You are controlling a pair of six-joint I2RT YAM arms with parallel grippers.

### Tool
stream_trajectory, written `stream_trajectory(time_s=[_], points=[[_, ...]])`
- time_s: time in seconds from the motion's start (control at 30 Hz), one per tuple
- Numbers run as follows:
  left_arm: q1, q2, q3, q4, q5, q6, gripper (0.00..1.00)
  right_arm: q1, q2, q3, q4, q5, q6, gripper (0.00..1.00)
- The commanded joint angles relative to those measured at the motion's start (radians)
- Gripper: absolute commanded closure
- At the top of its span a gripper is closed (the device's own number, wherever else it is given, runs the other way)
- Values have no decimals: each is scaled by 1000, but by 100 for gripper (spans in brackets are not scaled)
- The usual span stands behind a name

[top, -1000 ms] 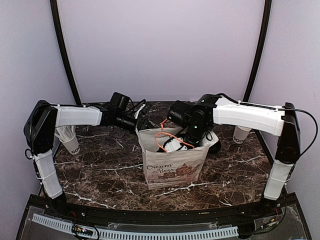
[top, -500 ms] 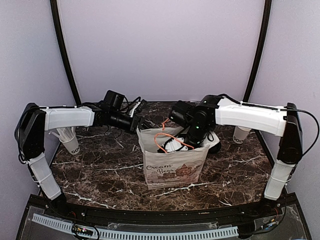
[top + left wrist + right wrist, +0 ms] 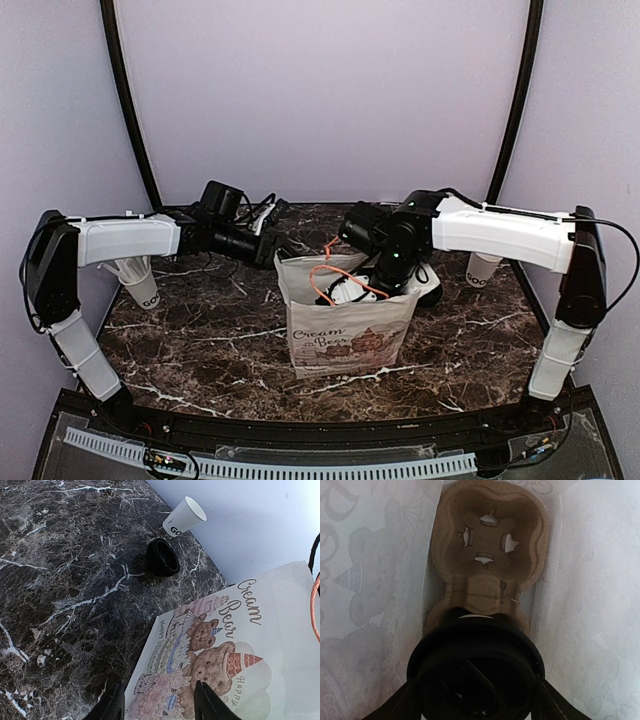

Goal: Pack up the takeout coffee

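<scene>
The takeout coffee (image 3: 475, 672) shows its black lid, filling the lower half of the right wrist view. It is inside the white paper bag (image 3: 345, 325), over the near pocket of a brown cardboard cup carrier (image 3: 490, 545) on the bag's floor. My right gripper (image 3: 476, 700) reaches down into the bag (image 3: 590, 605) and is shut on the cup, a finger against each side of the lid. My left gripper (image 3: 268, 240) hangs open behind the bag's back-left corner. The printed bag wall (image 3: 240, 645) shows beyond its fingertips (image 3: 207, 702), and nothing is held.
A white cup holding wrapped straws (image 3: 138, 282) stands at the table's left edge. Another white cup (image 3: 483, 268) stands at the back right, with a loose black lid (image 3: 162, 557) on the marble near it. Orange handles (image 3: 335, 275) drape over the bag's mouth.
My left arm has drawn back to the left, away from the bag's rim. The right arm and the bag have stayed where they were.
</scene>
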Motion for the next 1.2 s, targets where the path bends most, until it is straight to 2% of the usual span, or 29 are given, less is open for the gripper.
stream_trajectory(time_s=[0.0,0.17,0.23,0.27,0.3,0.33,0.67,0.97,1.17], points=[[-5,-55,-7,-25,-10,-8,51,5,61,-21,-120,-26,22,41],[-8,-59,-5,-50,-23,-3,51,12,36,9,-125,-13,21,36],[-9,-61,-6,-61,-28,-1,51,15,28,18,-128,-9,21,30],[-9,-62,-7,-65,-30,-1,51,16,26,23,-131,-9,21,23],[-10,-65,-7,-69,-35,-1,51,18,24,31,-137,-11,20,5],[-10,-65,-8,-70,-37,-1,51,18,23,42,-145,-15,19,2],[-11,-61,-4,-76,-46,-3,51,25,1,181,-217,-13,19,1],[-13,-63,51,-115,-43,27,51,30,-29,193,-228,-36,1,1],[-13,-132,98,-168,-67,64,50,29,-54,237,-259,-66,-24,1]])
